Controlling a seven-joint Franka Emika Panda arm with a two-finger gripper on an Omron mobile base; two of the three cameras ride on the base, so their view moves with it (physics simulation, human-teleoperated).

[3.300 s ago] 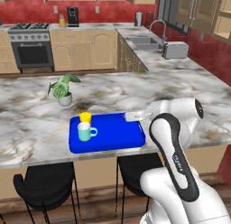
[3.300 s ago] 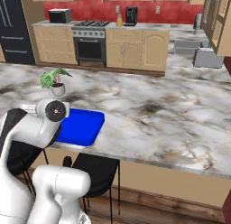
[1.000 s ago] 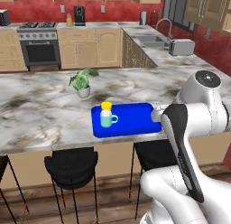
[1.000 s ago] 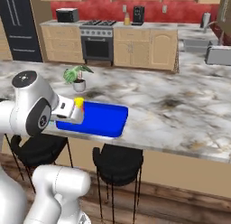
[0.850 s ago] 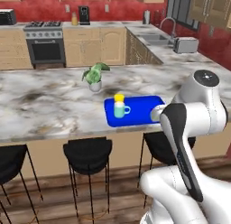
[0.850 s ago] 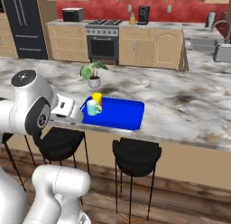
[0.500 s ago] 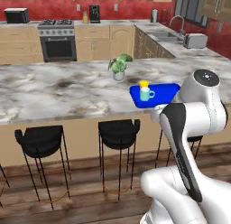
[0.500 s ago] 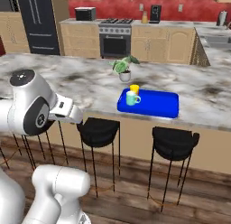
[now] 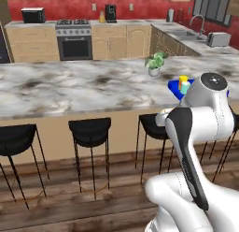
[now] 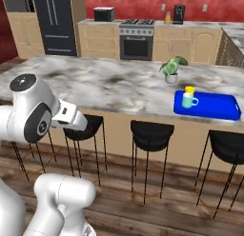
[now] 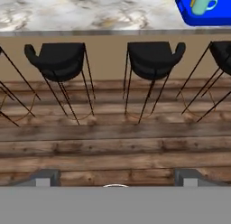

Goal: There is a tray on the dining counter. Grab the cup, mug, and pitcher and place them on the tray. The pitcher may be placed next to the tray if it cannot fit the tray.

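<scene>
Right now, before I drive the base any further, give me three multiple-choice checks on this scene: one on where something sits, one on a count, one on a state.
1. Where does the mug sit?
A. on the floor
B. on the tray
C. on a stool

2. How many black stools stand along the dining counter in the right base view?
A. one
B. six
C. three

3. How does the gripper stand?
A. open, holding nothing
B. shut on the cup
C. shut on the mug

Answers:
1. B, since the teal mug stands at the left end of the blue tray, with the yellow cup just behind it.
2. C, since three black seats line the counter's near side there.
3. A, since the hand view shows the two finger tips far apart, with only floor between them.
</scene>
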